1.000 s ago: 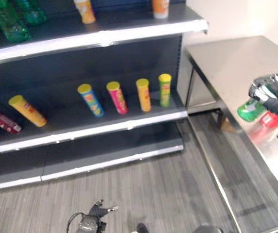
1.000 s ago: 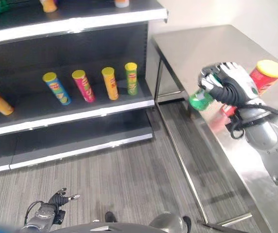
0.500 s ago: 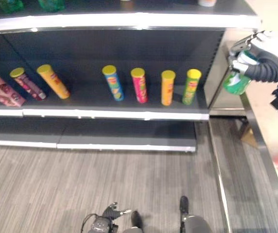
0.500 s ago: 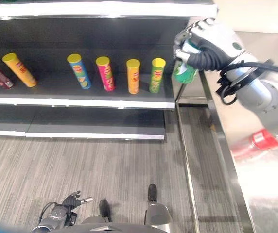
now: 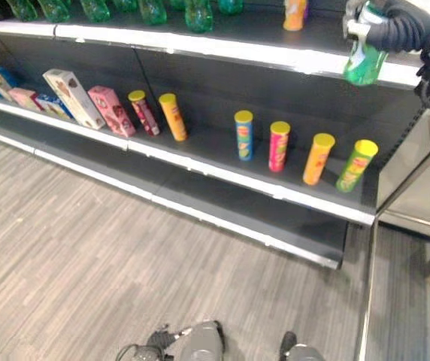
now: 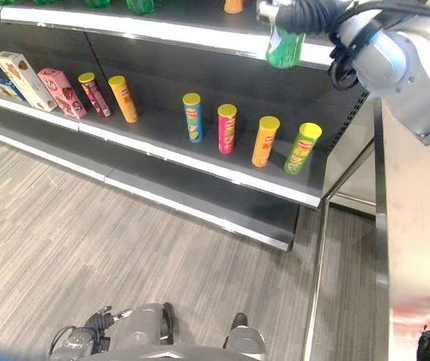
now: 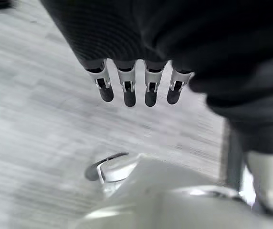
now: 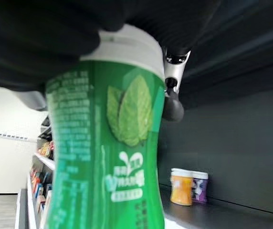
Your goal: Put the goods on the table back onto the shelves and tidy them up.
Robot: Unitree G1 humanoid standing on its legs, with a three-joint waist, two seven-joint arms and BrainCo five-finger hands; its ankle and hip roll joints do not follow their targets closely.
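At the front edge of the upper shelf, the right hand has its fingers curled round the white cap end of a green bottle, which hangs tilted below the hand, its body overlapping the shelf's silver lip. In the right wrist view the bottle shows a mint-leaf label, with one dark fingertip beside its cap, and past it an orange tub and a purple tub stand touching on the dark shelf, with bare shelf around them. The eye views show what lies below: four tall cans, blue, pink, orange and green, spaced along the middle shelf, with open floor before it. Down low, the left hand hangs over the floor with straight, relaxed fingers, holding nothing. The steel table edge runs just beside the shelf's right end.
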